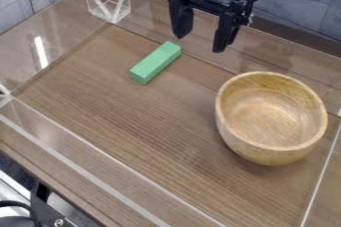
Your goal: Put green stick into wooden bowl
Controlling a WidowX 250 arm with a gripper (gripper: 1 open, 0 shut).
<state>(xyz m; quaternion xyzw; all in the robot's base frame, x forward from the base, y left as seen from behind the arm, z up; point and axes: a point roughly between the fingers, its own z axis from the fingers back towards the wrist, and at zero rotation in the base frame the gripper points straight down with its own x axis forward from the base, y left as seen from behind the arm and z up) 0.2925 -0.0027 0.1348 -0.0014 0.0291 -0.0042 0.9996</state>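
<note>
The green stick (156, 61) lies flat on the wooden tabletop, left of centre, angled from lower left to upper right. The wooden bowl (272, 116) sits upright on the right side with nothing inside. My gripper (200, 32) hangs at the top centre, pointing down, just above and to the right of the stick's upper end. Its two black fingers (176, 17) stand apart, open, with nothing between them and no contact with the stick.
A clear acrylic wall (54, 32) rings the wooden table surface. A small transparent stand (106, 5) sits at the back left corner. Open tabletop lies between the stick and the bowl and toward the front.
</note>
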